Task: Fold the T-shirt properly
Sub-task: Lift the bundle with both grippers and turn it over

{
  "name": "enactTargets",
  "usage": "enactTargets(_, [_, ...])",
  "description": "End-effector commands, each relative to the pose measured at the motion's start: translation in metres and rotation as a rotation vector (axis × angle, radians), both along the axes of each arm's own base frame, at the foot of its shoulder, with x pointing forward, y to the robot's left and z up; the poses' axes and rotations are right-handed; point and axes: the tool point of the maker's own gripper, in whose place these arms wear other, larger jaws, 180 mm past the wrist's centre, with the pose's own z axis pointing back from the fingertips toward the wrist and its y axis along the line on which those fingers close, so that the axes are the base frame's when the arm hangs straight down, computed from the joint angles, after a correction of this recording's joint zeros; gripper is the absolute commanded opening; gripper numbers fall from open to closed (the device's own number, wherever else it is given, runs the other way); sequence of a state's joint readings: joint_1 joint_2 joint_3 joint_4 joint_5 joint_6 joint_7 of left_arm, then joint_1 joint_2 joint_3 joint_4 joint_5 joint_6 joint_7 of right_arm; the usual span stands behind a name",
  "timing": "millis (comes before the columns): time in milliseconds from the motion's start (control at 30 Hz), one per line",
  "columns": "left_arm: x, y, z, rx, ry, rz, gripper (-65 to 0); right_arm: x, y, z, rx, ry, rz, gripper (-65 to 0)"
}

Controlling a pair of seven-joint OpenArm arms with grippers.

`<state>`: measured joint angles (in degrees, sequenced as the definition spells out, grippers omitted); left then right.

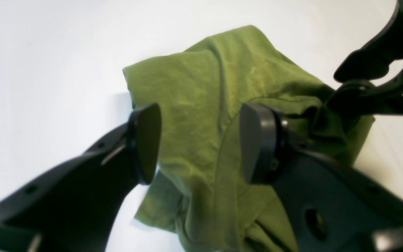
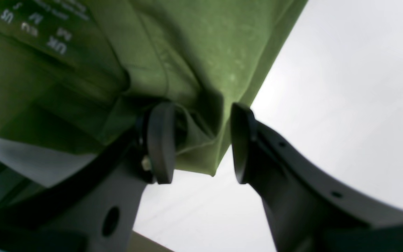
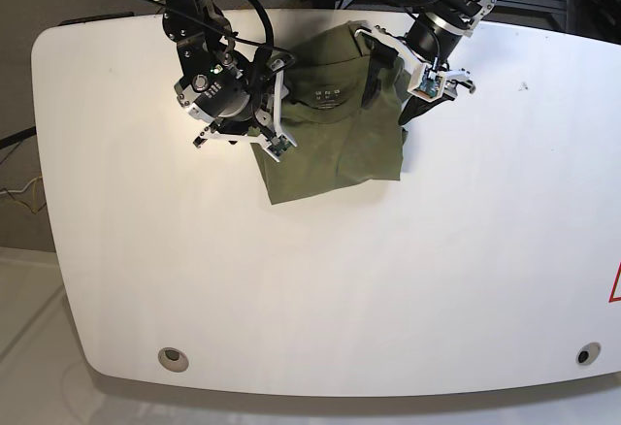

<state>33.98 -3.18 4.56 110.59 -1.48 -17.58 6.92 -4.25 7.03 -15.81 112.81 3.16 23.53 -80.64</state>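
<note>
White table (image 3: 320,279) with rounded corners, fills most of the base view; cables and dark gear crowd its far edge. T-shirt (image 3: 335,139) lies folded into a rough rectangle at the far middle of the table, neckline and pale label toward the far edge, long axis running far to near. Left gripper (image 1: 199,143): jaws apart, over the cloth, nothing held. Right gripper (image 2: 198,143): jaws parted, a fold of shirt edge between them; whether it is pinched cannot be told.

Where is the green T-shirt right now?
In the base view, the T-shirt lies on the white table near its far edge, between the right gripper and the left gripper.
</note>
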Motion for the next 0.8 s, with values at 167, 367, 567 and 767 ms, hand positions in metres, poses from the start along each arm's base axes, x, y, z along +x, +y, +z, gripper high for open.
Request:
enactTargets(167, [0.003, -0.015, 0.015, -0.047, -0.046, -0.03, -41.8, 0.025, 0.012, 0.025, 0.039, -0.093, 0.004, -49.8])
enactTargets(367, [-0.009, -0.034, 0.012, -0.073, -0.02, -0.076, -65.0, 0.034, 0.013, 0.032, 0.044, -0.12, 0.007, -65.0])
enactTargets(567, [-0.018, -0.049, 0.011, -0.094, -0.003, -0.112, -65.0, 0.042, 0.019, 0.04, 0.062, -0.142, 0.006, -65.0])
enactTargets(767, [-0.025, -0.063, 0.011, -0.118, 0.009, -0.145, -65.0, 0.054, 0.029, 0.052, 0.09, -0.179, 0.01, -65.0])
